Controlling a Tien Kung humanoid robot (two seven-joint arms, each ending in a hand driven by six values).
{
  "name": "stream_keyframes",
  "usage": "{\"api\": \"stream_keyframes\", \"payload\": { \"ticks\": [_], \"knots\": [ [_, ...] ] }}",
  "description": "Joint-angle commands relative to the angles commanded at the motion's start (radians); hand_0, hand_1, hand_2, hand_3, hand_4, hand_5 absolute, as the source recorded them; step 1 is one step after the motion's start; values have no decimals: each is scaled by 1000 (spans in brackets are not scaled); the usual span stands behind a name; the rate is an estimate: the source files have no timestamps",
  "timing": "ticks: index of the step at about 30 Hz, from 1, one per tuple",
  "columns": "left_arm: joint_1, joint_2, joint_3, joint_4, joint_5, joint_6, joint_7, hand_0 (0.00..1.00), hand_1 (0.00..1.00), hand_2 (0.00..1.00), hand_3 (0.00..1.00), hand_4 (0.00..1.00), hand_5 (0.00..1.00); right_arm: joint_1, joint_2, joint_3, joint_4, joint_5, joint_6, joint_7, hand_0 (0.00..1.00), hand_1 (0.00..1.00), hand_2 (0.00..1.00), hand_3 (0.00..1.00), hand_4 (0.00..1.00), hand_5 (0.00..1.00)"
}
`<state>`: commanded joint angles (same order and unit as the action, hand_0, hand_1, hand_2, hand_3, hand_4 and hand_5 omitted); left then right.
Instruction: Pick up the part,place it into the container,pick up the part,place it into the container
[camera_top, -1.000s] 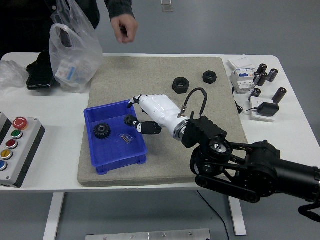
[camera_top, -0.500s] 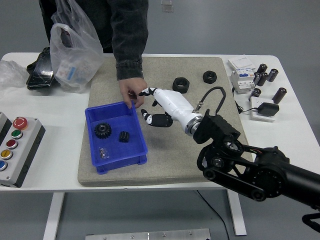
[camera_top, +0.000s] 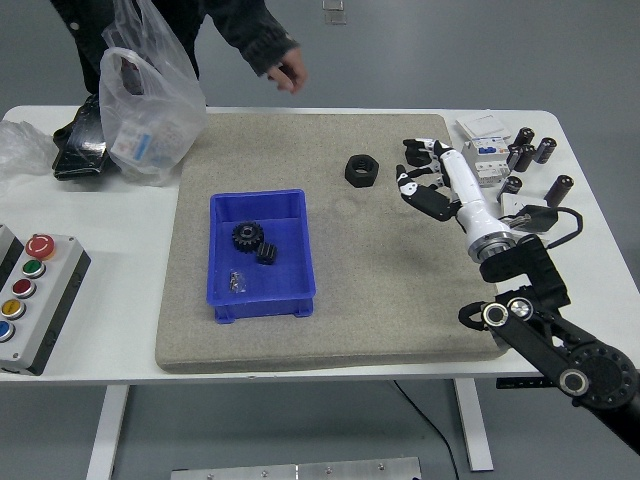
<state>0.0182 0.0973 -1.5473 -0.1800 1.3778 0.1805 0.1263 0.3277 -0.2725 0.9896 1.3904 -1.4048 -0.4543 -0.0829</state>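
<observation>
The blue container (camera_top: 262, 300) sits on the grey mat left of centre. Inside it lie a black gear (camera_top: 246, 236), a small black part (camera_top: 266, 253) and a tiny metal piece (camera_top: 237, 283). One black hex nut (camera_top: 361, 168) lies free on the mat at the upper middle. My right hand (camera_top: 418, 172) reaches in from the lower right, its white fingers spread over the far right corner of the mat. They hang over the spot of a second nut, which is mostly hidden beneath them. I see nothing held. My left arm is out of view.
A person's hand (camera_top: 290, 70) hovers beyond the table's far edge. A plastic bag (camera_top: 148, 110) stands at the back left and a button box (camera_top: 30, 290) at the left edge. Black cylinders (camera_top: 530, 150) and electrical parts (camera_top: 484, 150) crowd the right side.
My right hand swung from beside the container to the mat's far right corner. The person shifted the container rightward, then drew the hand back past the far edge.
</observation>
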Motion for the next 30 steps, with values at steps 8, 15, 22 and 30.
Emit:
{"api": "stream_keyframes", "payload": {
  "ticks": [8, 15, 22, 30],
  "knots": [
    [-3, 5, 0, 0, 2, 0, 0, 640, 647, 580, 619, 708, 277, -66, 3, 186, 1, 125, 15, 135, 537, 683, 753, 753, 593, 252],
    [-4, 13, 3, 0, 3, -2, -2, 640, 647, 580, 619, 708, 277, -144, 10, 305, 3, 267, 13, 233, 592, 672, 731, 720, 584, 254],
    [-2, 18, 9, 0, 1, -5, -14, 640, 640, 575, 620, 708, 277, -202, 22, 391, 38, 328, 3, 284, 602, 667, 721, 710, 603, 276],
    [-19, 33, 142, -4, -108, -16, -87, 632, 496, 499, 619, 709, 277, -215, 19, 458, 63, 322, -8, 284, 611, 667, 717, 703, 615, 294]
  ]
}}
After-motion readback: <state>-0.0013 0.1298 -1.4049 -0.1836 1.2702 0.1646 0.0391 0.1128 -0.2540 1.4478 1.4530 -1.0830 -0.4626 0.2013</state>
